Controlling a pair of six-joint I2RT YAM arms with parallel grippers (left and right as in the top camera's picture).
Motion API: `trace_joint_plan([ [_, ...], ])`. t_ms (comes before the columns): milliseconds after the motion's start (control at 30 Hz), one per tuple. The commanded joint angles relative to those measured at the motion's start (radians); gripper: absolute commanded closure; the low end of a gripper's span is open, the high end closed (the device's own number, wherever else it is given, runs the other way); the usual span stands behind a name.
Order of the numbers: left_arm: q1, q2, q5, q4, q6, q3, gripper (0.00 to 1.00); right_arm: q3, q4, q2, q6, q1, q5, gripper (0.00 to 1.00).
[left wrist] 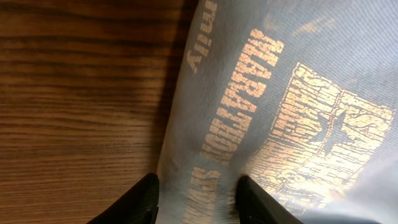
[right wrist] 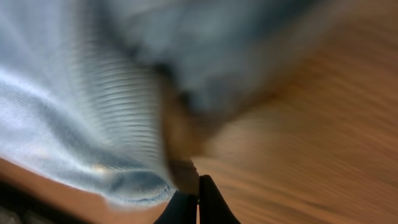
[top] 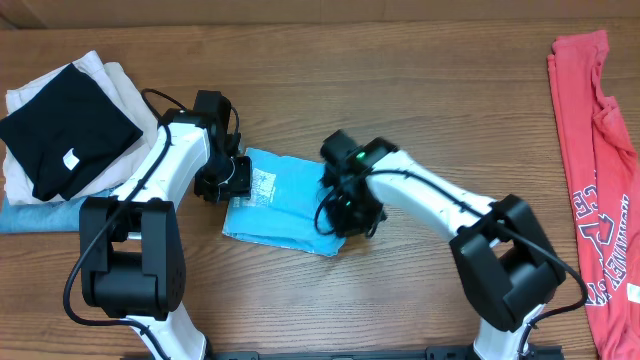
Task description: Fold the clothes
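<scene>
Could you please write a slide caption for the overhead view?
Left hand and right hand at opposite edges of a folded blue shirt.

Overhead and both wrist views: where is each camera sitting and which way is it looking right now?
Overhead: above the table, looking straight down; shows left arm, right arm, the blue shirt, a red shirt, a folded pile.
Left wrist: low over the shirt's printed edge, facing down at it and wood; own jaws apart at bottom.
Right wrist: blurred, close against the shirt's fold; own jaws together.
Shared: all three show the blue shirt.
</scene>
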Motion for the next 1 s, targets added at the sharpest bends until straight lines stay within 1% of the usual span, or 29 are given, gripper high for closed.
trace_joint_plan([
  [0, -0.003, 0.005, -0.006, -0.001, 0.005, 0.003, 0.56, 0.034, 0.0, 0.003, 0.014, -0.072, 0.106, 0.96],
  [133, -0.003, 0.005, -0.006, -0.001, 0.004, 0.003, 0.57, 0.034, 0.002, 0.003, 0.013, -0.097, 0.106, 0.96],
  [300, -0.003, 0.005, -0.006, -0.006, 0.004, 0.003, 0.57, 0.033, -0.01, 0.003, 0.013, -0.069, 0.058, 0.96],
  [467, -0.003, 0.005, -0.006, -0.011, 0.005, 0.003, 0.57, 0.033, -0.04, 0.003, 0.012, -0.014, -0.03, 0.9],
  [600, -0.003, 0.005, -0.006, -0.011, 0.004, 0.003, 0.56, 0.033, -0.053, 0.003, -0.032, 0.039, -0.114, 0.85],
  [733, -0.003, 0.005, -0.007, -0.011, 0.005, 0.003, 0.56, 0.033, -0.065, 0.003, -0.031, 0.068, -0.066, 0.78],
  [967, -0.003, 0.005, -0.007, -0.019, 0.008, 0.003, 0.56, 0.035, -0.1, -0.003, 0.061, 0.02, 0.15, 0.76],
])
